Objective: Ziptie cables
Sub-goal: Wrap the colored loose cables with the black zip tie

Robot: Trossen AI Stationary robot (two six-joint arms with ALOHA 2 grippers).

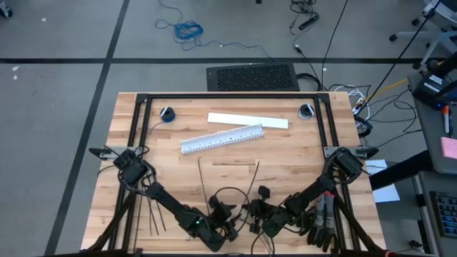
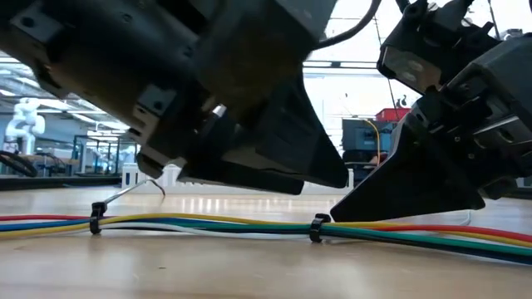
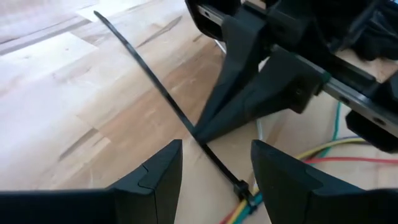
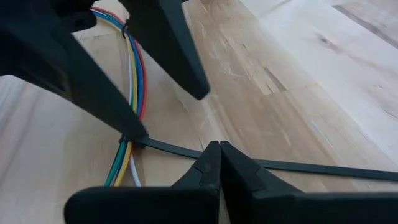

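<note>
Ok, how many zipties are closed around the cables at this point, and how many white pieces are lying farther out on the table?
zipties closed around the cables: 2
white slotted duct: 1
white flat strip: 1
Total: 4

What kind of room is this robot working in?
Probably a robotics lab or workshop: a wooden table with two robot arms, loose cords on the grey floor, and a white robot in the bright room behind.
</note>
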